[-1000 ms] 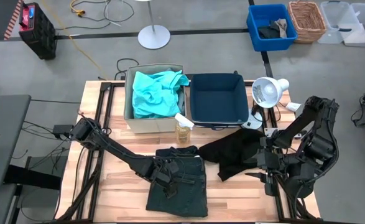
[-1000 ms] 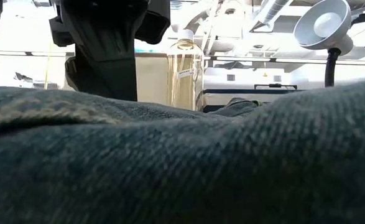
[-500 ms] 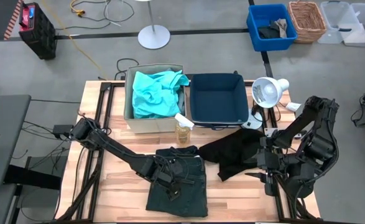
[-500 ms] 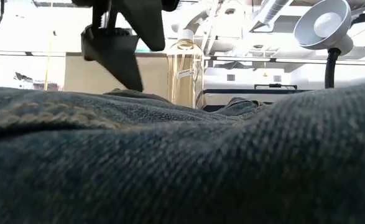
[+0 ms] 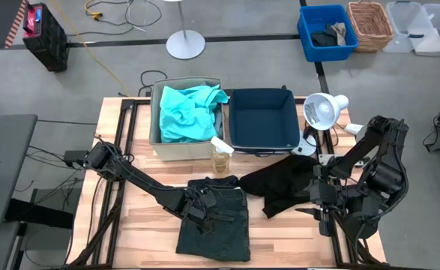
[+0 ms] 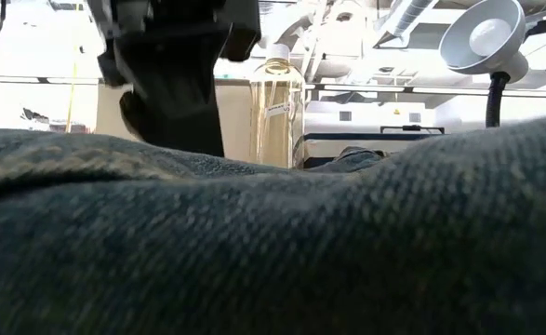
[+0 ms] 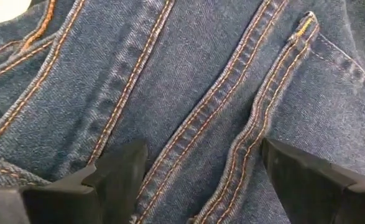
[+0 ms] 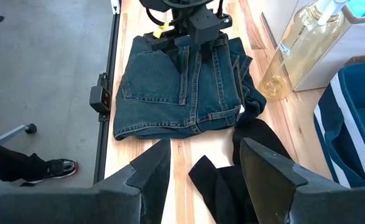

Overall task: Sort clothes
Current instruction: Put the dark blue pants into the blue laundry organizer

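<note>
Your left gripper (image 5: 202, 213) was down on the jeans (image 5: 214, 221), near the waistband end. Its fingers (image 7: 117, 177) stood wide apart, pressed on or just above the denim, with seams running between them; nothing was pinched or lifted as far as you could see. In the low view denim filled the foreground, with the gripper (image 6: 175, 102) coming down into it.

Your right gripper (image 5: 318, 210) waited at the table's right edge, beside the black garment (image 5: 283, 184). Its fingers (image 8: 266, 171) were spread and empty.

Where the clothes lay:
- Turquoise top (image 5: 188, 111) was in the beige box (image 5: 154, 127). A paler piece seemed to lie with it, but you could not separate the two from above.
- Navy box (image 5: 262, 142) showed no garment in it.
- Jeans lay flat on the table (image 5: 141, 217), front centre.
- Black garment lay crumpled on the table, right of the jeans and just touching them.
- A bottle (image 5: 220, 157) stood in front of the boxes.

Judgement: roughly half done. The light-coloured pieces looked sorted. The two dark pieces were left, probably bound for the navy box. You seemed to be at the point of gripping the jeans, grasp not yet made.
</note>
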`<state>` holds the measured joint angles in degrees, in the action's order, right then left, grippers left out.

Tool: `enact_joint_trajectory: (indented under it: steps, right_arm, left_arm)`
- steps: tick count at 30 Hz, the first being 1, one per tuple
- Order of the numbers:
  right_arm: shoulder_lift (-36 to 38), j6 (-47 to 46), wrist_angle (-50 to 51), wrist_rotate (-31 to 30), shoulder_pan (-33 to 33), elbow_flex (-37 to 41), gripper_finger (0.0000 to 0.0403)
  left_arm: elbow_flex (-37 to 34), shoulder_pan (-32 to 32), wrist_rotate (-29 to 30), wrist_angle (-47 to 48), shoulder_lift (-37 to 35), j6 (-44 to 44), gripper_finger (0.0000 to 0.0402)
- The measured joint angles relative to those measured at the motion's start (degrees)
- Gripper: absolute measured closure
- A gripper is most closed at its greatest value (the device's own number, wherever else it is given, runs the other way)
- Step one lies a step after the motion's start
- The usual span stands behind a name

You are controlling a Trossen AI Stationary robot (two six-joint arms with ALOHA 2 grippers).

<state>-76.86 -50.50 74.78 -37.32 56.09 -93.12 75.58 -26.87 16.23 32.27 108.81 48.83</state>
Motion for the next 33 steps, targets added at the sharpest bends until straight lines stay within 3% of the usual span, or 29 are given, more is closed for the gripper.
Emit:
enact_joint_trajectory:
  steps: [9,12,17,26,33]
  right_arm:
    - [0.0,0.5,0.0,0.0,-1.0,0.0,0.0196]
    - [0.0,0.5,0.0,0.0,-1.4,0.0,0.0196]
    - [0.0,0.9,0.0,0.0,-1.8,0.0,0.0196]
    - [0.0,1.0,-0.2,0.0,-2.3,0.0,0.0196]
    - [0.0,1.0,-0.1,0.0,-2.3,0.0,0.0196]
  left_arm:
    - [-6.5,0.6,-2.2,-5.8,-0.3,4.0,0.0087]
    - [-7.6,0.7,-2.2,-6.0,-0.3,6.2,0.0105]
    - [-8.1,0.8,-2.3,-5.0,-0.2,7.3,0.0179]
    - [-8.3,1.8,-5.8,-5.5,-0.1,9.3,0.0377]
    - [-6.7,1.8,-5.5,-6.9,-0.5,9.2,0.0389]
